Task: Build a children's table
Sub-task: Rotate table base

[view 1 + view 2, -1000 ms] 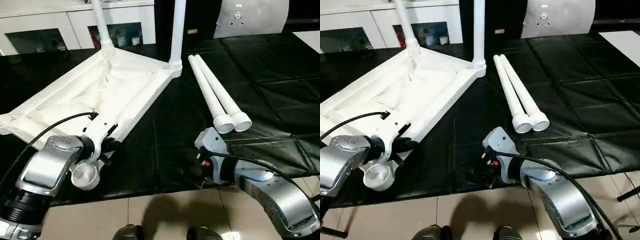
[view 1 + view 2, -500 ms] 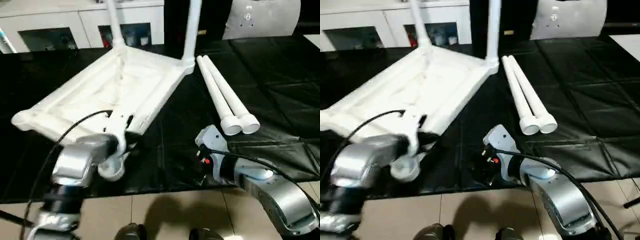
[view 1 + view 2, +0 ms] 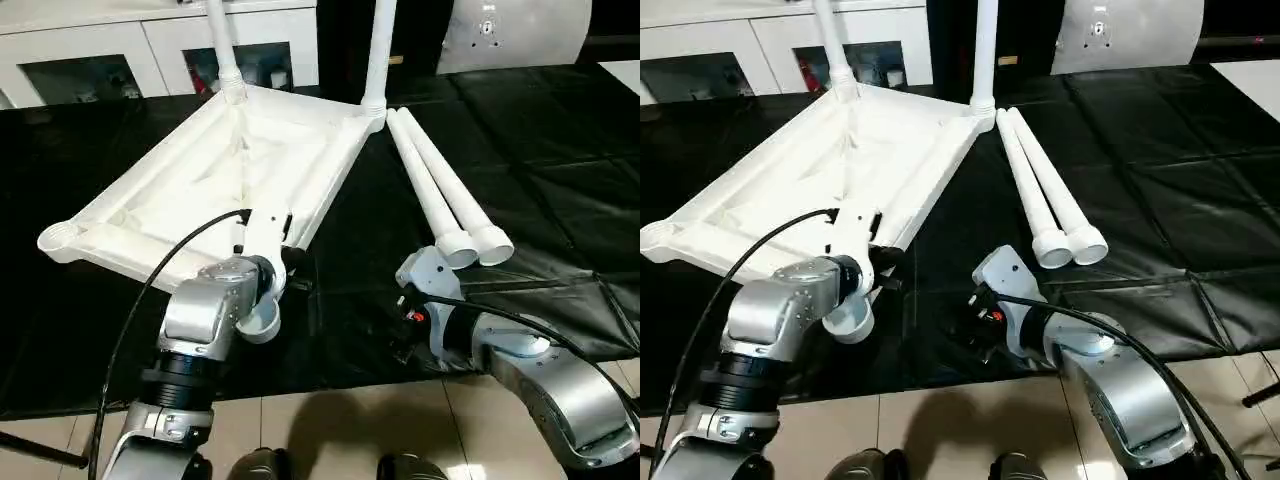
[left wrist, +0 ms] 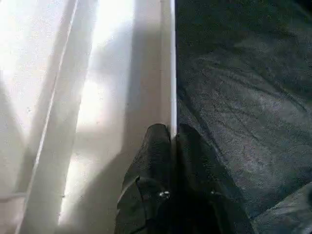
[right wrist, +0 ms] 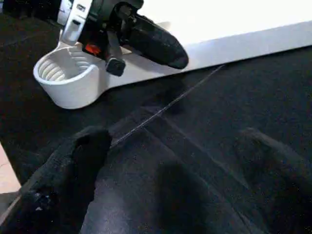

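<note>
White table top [image 3: 240, 170] lies upside down on left of black desk [image 3: 560, 160], two legs [image 3: 378, 50] standing in its far sockets. Left claw [image 4: 171, 141] clamped on the top's right rim, close to an empty corner socket [image 5: 68, 73]. Two loose legs [image 3: 445, 190] lie side by side, right of top. Right claw [image 5: 165, 161] over bare desk, fingers [image 5: 83, 161] apparently apart.

Your white table top [image 3: 230, 180] lies underside up, two legs [image 3: 378, 50] standing in its 12 o'clock sockets; two loose legs [image 3: 440, 195] lie side by side at 2 o'clock.
</note>
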{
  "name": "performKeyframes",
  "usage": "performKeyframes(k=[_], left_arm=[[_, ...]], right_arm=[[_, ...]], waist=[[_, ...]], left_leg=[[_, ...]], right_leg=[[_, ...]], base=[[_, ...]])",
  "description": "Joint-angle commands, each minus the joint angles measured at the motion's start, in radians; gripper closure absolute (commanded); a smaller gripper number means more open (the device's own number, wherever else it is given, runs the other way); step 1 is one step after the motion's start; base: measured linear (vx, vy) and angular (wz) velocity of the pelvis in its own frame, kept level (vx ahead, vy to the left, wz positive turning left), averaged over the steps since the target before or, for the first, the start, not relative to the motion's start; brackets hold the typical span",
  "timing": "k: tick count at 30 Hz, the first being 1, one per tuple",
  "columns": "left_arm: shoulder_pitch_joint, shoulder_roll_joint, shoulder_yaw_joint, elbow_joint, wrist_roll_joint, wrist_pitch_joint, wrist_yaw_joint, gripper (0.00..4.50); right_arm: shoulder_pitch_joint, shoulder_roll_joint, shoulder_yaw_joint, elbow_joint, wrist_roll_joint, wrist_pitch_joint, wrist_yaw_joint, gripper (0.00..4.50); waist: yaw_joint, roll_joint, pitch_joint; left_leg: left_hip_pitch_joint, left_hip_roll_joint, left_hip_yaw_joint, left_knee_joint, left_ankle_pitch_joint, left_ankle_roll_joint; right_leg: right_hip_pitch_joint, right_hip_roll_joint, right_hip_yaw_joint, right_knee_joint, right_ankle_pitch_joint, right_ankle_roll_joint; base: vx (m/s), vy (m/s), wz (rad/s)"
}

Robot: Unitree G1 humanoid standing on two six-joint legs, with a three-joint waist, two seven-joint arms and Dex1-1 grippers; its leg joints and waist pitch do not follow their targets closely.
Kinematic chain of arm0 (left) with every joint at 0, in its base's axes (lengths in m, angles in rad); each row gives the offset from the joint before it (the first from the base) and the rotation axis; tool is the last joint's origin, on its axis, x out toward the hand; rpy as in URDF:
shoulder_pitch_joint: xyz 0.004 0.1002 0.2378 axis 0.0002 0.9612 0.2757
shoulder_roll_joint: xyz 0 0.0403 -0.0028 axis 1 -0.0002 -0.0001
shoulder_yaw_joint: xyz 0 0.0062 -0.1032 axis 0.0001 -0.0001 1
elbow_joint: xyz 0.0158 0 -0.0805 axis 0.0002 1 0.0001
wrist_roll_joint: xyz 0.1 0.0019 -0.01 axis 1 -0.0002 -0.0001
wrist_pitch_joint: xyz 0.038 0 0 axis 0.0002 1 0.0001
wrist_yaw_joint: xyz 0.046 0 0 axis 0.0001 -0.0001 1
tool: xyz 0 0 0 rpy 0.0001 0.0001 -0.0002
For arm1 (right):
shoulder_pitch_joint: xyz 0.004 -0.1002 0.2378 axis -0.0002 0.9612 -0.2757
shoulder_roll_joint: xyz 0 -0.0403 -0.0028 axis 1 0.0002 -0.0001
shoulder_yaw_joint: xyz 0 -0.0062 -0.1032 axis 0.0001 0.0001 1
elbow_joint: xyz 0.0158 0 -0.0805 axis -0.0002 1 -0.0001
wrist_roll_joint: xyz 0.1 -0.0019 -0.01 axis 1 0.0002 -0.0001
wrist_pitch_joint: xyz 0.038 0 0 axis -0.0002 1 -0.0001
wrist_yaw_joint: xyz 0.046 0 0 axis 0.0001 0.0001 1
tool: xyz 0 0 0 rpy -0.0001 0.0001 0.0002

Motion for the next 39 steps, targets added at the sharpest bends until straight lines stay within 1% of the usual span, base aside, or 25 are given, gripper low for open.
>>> performKeyframes(k=[1,3,4,6,9,11,13,14,15,16,17,18,19,20,21,22,23,24,25,27,30,31,33,38,39], left_arm=[[0.004,-0.001,-0.016,-0.039,-0.017,-0.016,-0.043,3.93],[0.002,0.001,-0.016,-0.050,-0.033,-0.023,-0.065,3.82],[-0.001,0.001,-0.014,-0.056,-0.041,-0.024,-0.071,3.57],[-0.004,0.010,-0.022,-0.076,-0.053,-0.039,-0.095,3.51],[0.003,0.037,-0.043,-0.101,-0.059,-0.053,-0.129,3.32],[0.017,0.075,-0.072,-0.130,-0.049,-0.071,-0.164,3.11],[0.023,0.092,-0.080,-0.142,-0.045,-0.074,-0.180,3.07],[0.038,0.157,-0.088,-0.179,-0.025,-0.068,-0.206,3.00],[0.041,0.189,-0.092,-0.189,-0.015,-0.067,-0.217,2.87],[0.042,0.201,-0.093,-0.193,-0.011,-0.066,-0.221,2.75],[0.045,0.248,-0.097,-0.208,0.002,-0.072,-0.241,2.75],[0.052,0.336,-0.114,-0.233,0.018,-0.080,-0.297,2.75],[0.055,0.360,-0.118,-0.240,0.021,-0.083,-0.313,2.75],[0.068,0.437,-0.132,-0.268,0.019,-0.096,-0.378,2.75],[0.070,0.444,-0.133,-0.271,0.019,-0.097,-0.384,2.75],[0.079,0.486,-0.142,-0.287,0.015,-0.107,-0.422,2.75],[0.101,0.587,-0.160,-0.319,0.019,-0.125,-0.502,2.75],[0.110,0.624,-0.166,-0.329,0.023,-0.134,-0.528,2.75],[0.116,0.665,-0.167,-0.330,0.031,-0.143,-0.543,3.00],[0.114,0.695,-0.167,-0.316,0.044,-0.148,-0.544,3.09],[0.106,0.757,-0.185,-0.279,0.089,-0.161,-0.549,3.35],[0.103,0.764,-0.189,-0.258,0.102,-0.173,-0.546,3.51],[0.098,0.763,-0.200,-0.219,0.127,-0.210,-0.536,3.52],[0.076,0.720,-0.240,-0.117,0.149,-0.287,-0.522,3.95],[0.075,0.718,-0.249,-0.106,0.153,-0.295,-0.526,4.01]], right_arm=[[-0.006,-0.002,-0.001,0.001,0.000,-0.005,-0.001,0.00],[-0.004,-0.002,0.000,-0.001,0.000,-0.004,-0.001,0.00],[-0.004,-0.001,0.001,-0.001,0.000,-0.003,-0.002,0.00],[-0.003,0.001,0.003,-0.001,0.000,-0.003,-0.002,0.00],[-0.003,0.002,0.007,0.000,-0.001,-0.003,-0.003,0.00],[-0.006,0.003,0.007,0.004,-0.002,-0.005,-0.002,0.00],[-0.007,0.004,0.008,0.006,-0.002,-0.006,-0.002,0.00],[-0.007,0.006,0.011,0.008,-0.004,-0.008,-0.004,0.00],[-0.006,0.007,0.010,0.007,-0.004,-0.008,-0.004,0.00],[-0.006,0.007,0.010,0.007,-0.003,-0.008,-0.004,0.00],[-0.005,0.008,0.010,0.006,-0.003,-0.009,-0.005,0.00],[-0.001,0.010,0.011,0.005,-0.003,-0.011,-0.007,0.00],[0.001,0.010,0.011,0.004,-0.003,-0.011,-0.007,0.00],[0.008,0.011,0.014,0.005,-0.003,-0.015,-0.006,0.00],[0.008,0.011,0.014,0.005,-0.003,-0.015,-0.006,0.00],[0.011,0.012,0.017,0.005,-0.003,-0.016,-0.005,0.00],[0.014,0.010,0.024,0.008,-0.005,-0.020,0.000,0.00],[0.014,0.010,0.028,0.009,-0.006,-0.022,0.002,0.00],[0.013,0.011,0.030,0.011,-0.007,-0.023,0.002,0.00],[0.010,0.012,0.030,0.012,-0.007,-0.023,0.003,0.00],[0.008,0.012,0.031,0.012,-0.007,-0.024,0.005,0.00],[0.009,0.011,0.032,0.011,-0.007,-0.024,0.006,0.00],[0.012,0.010,0.034,0.010,-0.007,-0.026,0.008,0.00],[0.001,0.014,0.042,0.041,-0.018,-0.035,-0.002,0.00],[-0.004,0.019,0.041,0.051,-0.024,-0.034,-0.011,0.00]], waist=[[-0.005,-0.013,-0.070],[-0.005,-0.011,-0.070],[-0.005,-0.011,-0.070],[-0.004,-0.013,-0.072],[-0.003,-0.010,-0.074],[-0.003,-0.010,-0.072],[-0.006,-0.009,-0.070],[-0.005,-0.004,-0.072],[-0.010,-0.003,-0.070],[-0.015,-0.001,-0.070],[-0.016,0.002,-0.068],[-0.017,0.003,-0.067],[-0.024,0.005,-0.065],[-0.024,0.003,-0.064],[-0.025,0.002,-0.065],[-0.024,0.006,-0.064],[-0.023,0.008,-0.067],[-0.025,0.012,-0.065],[-0.027,0.012,-0.066],[-0.026,0.015,-0.064],[-0.023,0.012,-0.064],[-0.025,0.012,-0.064],[-0.026,0.012,-0.063],[-0.025,0.011,-0.064],[-0.025,0.019,-0.062]], left_leg=[[0.024,0.059,-0.032,-0.067,-0.216,0.084],[0.025,0.062,-0.034,-0.069,-0.220,0.077],[0.025,0.063,-0.034,-0.070,-0.221,0.077],[0.025,0.063,-0.034,-0.069,-0.216,0.077],[0.024,0.064,-0.034,-0.069,-0.202,0.080],[0.024,0.064,-0.034,-0.071,-0.209,0.079],[0.023,0.063,-0.033,-0.072,-0.219,0.073],[0.024,0.063,-0.034,-0.071,-0.220,0.070],[0.020,0.062,-0.036,-0.074,-0.227,0.066],[0.024,0.062,-0.036,-0.075,-0.241,0.059],[0.027,0.061,-0.036,-0.076,-0.251,0.055],[0.028,0.061,-0.038,-0.078,-0.267,0.044],[0.027,0.061,-0.038,-0.081,-0.281,0.034],[0.032,0.062,-0.038,-0.081,-0.289,0.029],[0.034,0.061,-0.038,-0.080,-0.293,0.026],[0.035,0.063,-0.038,-0.083,-0.295,0.018],[0.037,0.066,-0.042,-0.084,-0.300,0.010],[0.036,0.066,-0.039,-0.087,-0.308,0.003],[0.038,0.063,-0.037,-0.086,-0.321,-0.003],[0.042,0.063,-0.035,-0.086,-0.332,-0.013],[0.040,0.061,-0.036,-0.086,-0.336,-0.020],[0.039,0.060,-0.036,-0.086,-0.336,-0.021],[0.038,0.059,-0.037,-0.084,-0.341,-0.020],[0.038,0.060,-0.038,-0.083,-0.345,-0.019],[0.038,0.060,-0.039,-0.084,-0.350,-0.022]], right_leg=[[0.041,-0.072,0.053,-0.094,-0.339,-0.142],[0.041,-0.072,0.054,-0.090,-0.316,-0.151],[0.042,-0.072,0.054,-0.090,-0.310,-0.154],[0.044,-0.074,0.055,-0.087,-0.288,-0.162],[0.045,-0.075,0.056,-0.083,-0.260,-0.171],[0.045,-0.077,0.056,-0.084,-0.270,-0.171],[0.045,-0.075,0.056,-0.084,-0.284,-0.166],[0.046,-0.076,0.055,-0.083,-0.286,-0.164],[0.048,-0.074,0.054,-0.082,-0.290,-0.158],[0.046,-0.072,0.054,-0.082,-0.297,-0.155],[0.043,-0.070,0.053,-0.084,-0.305,-0.154],[0.043,-0.071,0.055,-0.083,-0.316,-0.151],[0.043,-0.069,0.055,-0.081,-0.321,-0.152],[0.040,-0.069,0.055,-0.083,-0.327,-0.151],[0.040,-0.070,0.056,-0.083,-0.332,-0.152],[0.039,-0.071,0.057,-0.081,-0.334,-0.156],[0.039,-0.072,0.058,-0.077,-0.317,-0.162],[0.037,-0.070,0.059,-0.072,-0.302,-0.167],[0.036,-0.068,0.059,-0.072,-0.297,-0.171],[0.033,-0.069,0.061,-0.073,-0.296,-0.176],[0.037,-0.072,0.062,-0.070,-0.299,-0.174],[0.038,-0.072,0.062,-0.070,-0.303,-0.171],[0.037,-0.074,0.063,-0.073,-0.321,-0.166],[0.036,-0.075,0.064,-0.074,-0.331,-0.165],[0.035,-0.075,0.064,-0.073,-0.331,-0.166]], base=[[0.000,0.000,0.00],[0.000,0.000,0.00],[0.000,0.000,0.00],[0.000,0.000,0.00],[0.000,0.000,0.00],[0.000,0.000,0.00],[0.000,0.000,0.00],[0.000,0.000,0.00],[0.000,0.000,0.00],[0.000,0.000,0.00],[0.000,0.000,0.00],[0.000,0.000,0.00],[0.000,0.000,0.00],[0.000,0.000,0.00],[0.000,0.000,0.00],[0.000,0.000,0.00],[0.000,0.000,0.00],[0.000,0.000,0.00],[0.000,0.000,0.00],[0.000,0.000,0.00],[0.000,0.000,0.00],[0.000,0.000,0.00],[0.000,0.000,0.00],[0.000,0.000,0.00],[0.000,0.000,0.00]])
